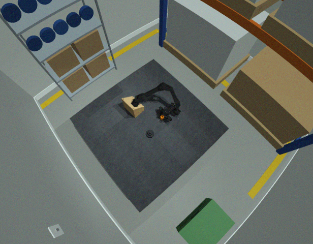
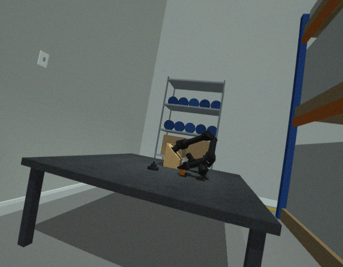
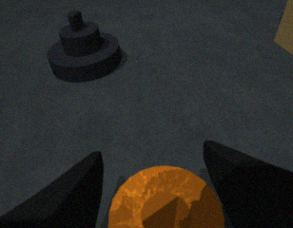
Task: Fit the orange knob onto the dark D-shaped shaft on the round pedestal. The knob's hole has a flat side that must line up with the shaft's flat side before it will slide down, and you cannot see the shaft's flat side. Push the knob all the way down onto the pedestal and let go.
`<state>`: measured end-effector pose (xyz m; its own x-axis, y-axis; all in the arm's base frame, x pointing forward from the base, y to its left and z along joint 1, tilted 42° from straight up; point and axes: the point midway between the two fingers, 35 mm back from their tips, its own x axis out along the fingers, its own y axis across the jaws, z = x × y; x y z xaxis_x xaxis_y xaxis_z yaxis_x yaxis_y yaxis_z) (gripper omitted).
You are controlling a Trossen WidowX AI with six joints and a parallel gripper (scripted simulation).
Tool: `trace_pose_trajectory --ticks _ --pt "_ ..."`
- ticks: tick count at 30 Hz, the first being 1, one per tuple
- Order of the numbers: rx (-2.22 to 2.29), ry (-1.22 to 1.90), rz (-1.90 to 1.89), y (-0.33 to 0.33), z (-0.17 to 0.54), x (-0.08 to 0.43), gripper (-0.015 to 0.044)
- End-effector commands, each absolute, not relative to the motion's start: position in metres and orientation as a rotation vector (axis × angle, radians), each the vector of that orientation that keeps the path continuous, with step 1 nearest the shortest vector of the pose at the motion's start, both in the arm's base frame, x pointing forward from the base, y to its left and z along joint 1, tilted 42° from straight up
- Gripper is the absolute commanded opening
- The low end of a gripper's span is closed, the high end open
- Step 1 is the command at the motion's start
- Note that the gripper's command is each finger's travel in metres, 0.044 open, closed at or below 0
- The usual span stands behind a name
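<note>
The orange knob (image 1: 162, 117) (image 2: 182, 172) (image 3: 161, 190) stands on the dark table, its round top facing the wrist camera. My gripper (image 1: 161, 115) (image 2: 180, 167) (image 3: 153, 154) is open around it, with a finger at each side and dark gaps between fingers and knob in the wrist view. The round pedestal (image 1: 149, 133) (image 2: 152, 167) (image 3: 85, 66) stands apart from the knob, at the upper left in the wrist view. Its dark shaft (image 3: 75, 20) points up and is bare. The shaft's flat side cannot be made out. The knob's hole is hidden.
A light wooden block (image 1: 135, 111) (image 2: 171, 158) (image 3: 290, 33) stands at the arm's base, behind the knob and pedestal in the exterior view. The dark table top (image 1: 141, 183) (image 2: 108, 175) carries them all. Shelves and large boxes stand beyond its edges.
</note>
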<state>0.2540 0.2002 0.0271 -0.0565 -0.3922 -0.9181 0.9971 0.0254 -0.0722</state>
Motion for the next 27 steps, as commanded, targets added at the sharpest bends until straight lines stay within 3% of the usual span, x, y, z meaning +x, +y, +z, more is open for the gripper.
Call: trace_pose_trajectory --ticks 1,14,21,27 --pt "0.848 0.972 -1.391 0.2003 0.0271 0.2538 0.026" --pt "0.848 0.972 -1.391 0.2003 0.0271 0.2538 0.026" --pt "0.848 0.972 -1.391 0.2003 0.0271 0.2538 0.044" --pt "0.848 0.972 -1.391 0.2003 0.0271 0.2538 0.044"
